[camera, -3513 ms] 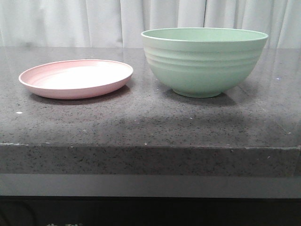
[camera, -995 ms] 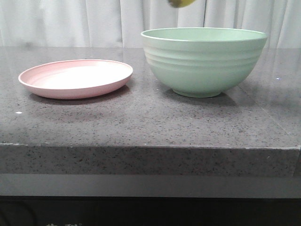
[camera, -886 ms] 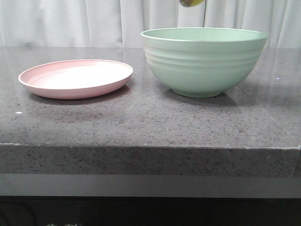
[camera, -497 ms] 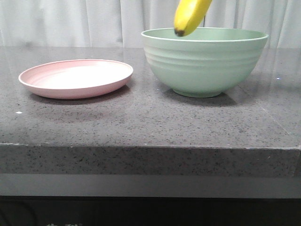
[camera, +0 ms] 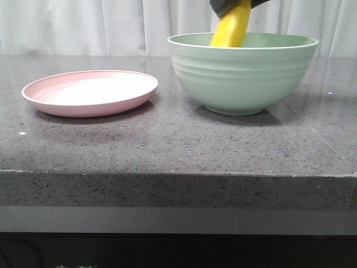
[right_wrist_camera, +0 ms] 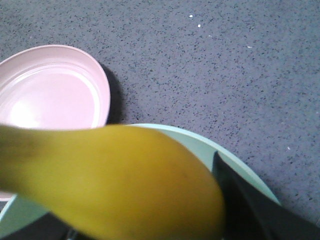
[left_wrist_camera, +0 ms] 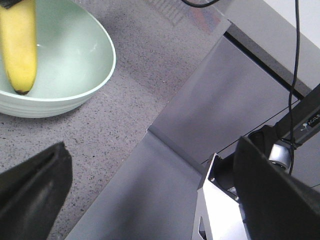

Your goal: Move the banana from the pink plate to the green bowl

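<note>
The banana (camera: 230, 30) hung steeply tilted from the right hand (camera: 234, 5), which was clamped on its upper end at the top edge of the front view; only a dark bit of that hand showed. The banana's lower end dipped inside the green bowl (camera: 242, 78), below the rim, w/ the dark tip toward the bowl's inner wall in the left wrist view (left_wrist_camera: 21, 91). The pink plate (camera: 89, 92) sat bare at the bowl's 9 o'clock, near but not touching. The left hand (left_wrist_camera: 150, 200) was well apart from the bowl, its 2 dark fingers (left_wrist_camera: 35, 195) spread w/ nothing between them. Both dishes rested on a speckled dark grey stone desk (camera: 167, 151); white curtains (camera: 83, 25) hung behind it.
</note>
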